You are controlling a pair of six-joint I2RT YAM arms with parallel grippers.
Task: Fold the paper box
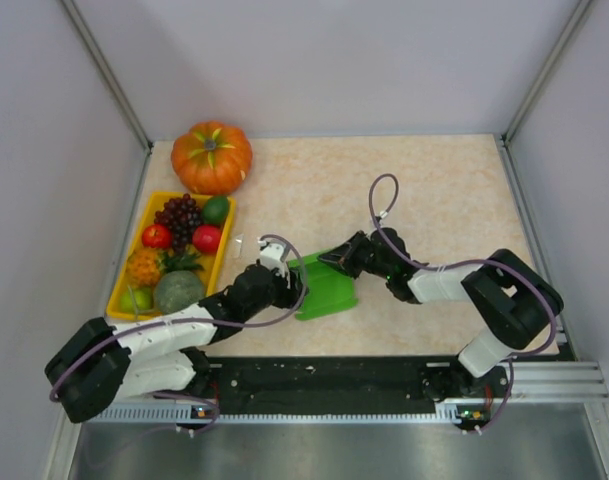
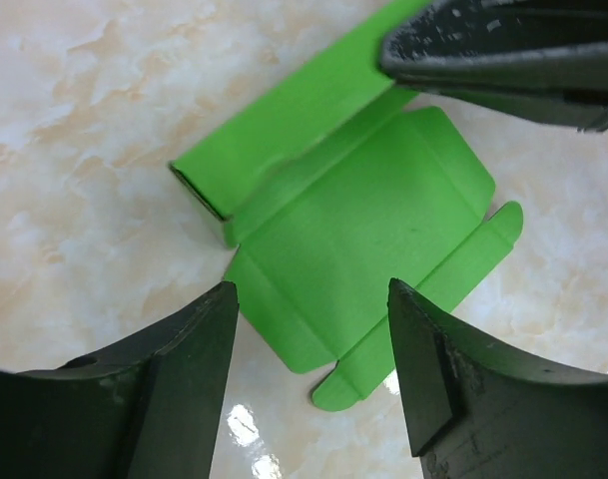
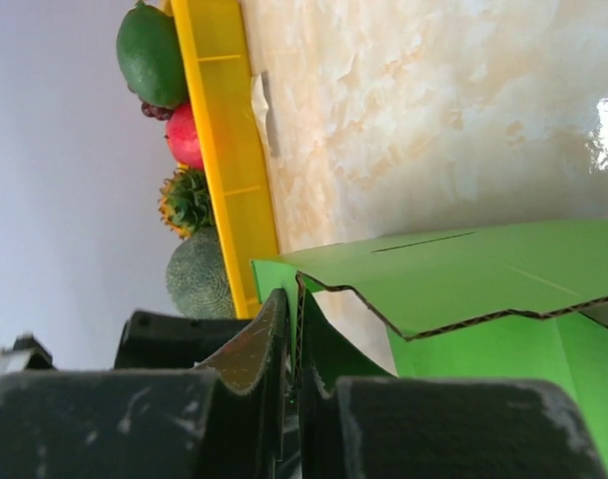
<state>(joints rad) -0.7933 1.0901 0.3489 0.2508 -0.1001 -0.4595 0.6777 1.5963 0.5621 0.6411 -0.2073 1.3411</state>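
The paper box [image 1: 329,295] lies on the marbled table [image 1: 434,190], a little in front of its middle and between the two arms. It isn't flat. One long side is folded up into a narrow strip, and the rest is spread on the tabletop as a broad panel with small rounded tabs at its corners.

In the left wrist view the folded strip runs on a slant from lower left to upper right, and that is the long axis. Its open end points to the lower left and shows a dark hollow. From overhead the sheet is too small and too crowded by the arms for me to read its creases.

The right gripper [image 3: 295,314] is pinched tight on a raised green flap at the box's far edge, with the card sandwiched between its two fingers. In its own view the lifted panel shows a wavy cut edge and a thin slit, and the box runs out of the picture at the right and at the bottom.

The left gripper [image 2: 311,291] stands with its jaws spread wide, hovering over the near corner of the flat panel and gripping nothing. I can't tell whether its tips touch the card. The dark tip of the right gripper covers the far end of the strip there, and overhead the left wrist overlaps the box's left edge.

Well apart to the left sits a yellow tray [image 3: 229,150] of fruit, with a pumpkin [image 1: 212,157] behind it.
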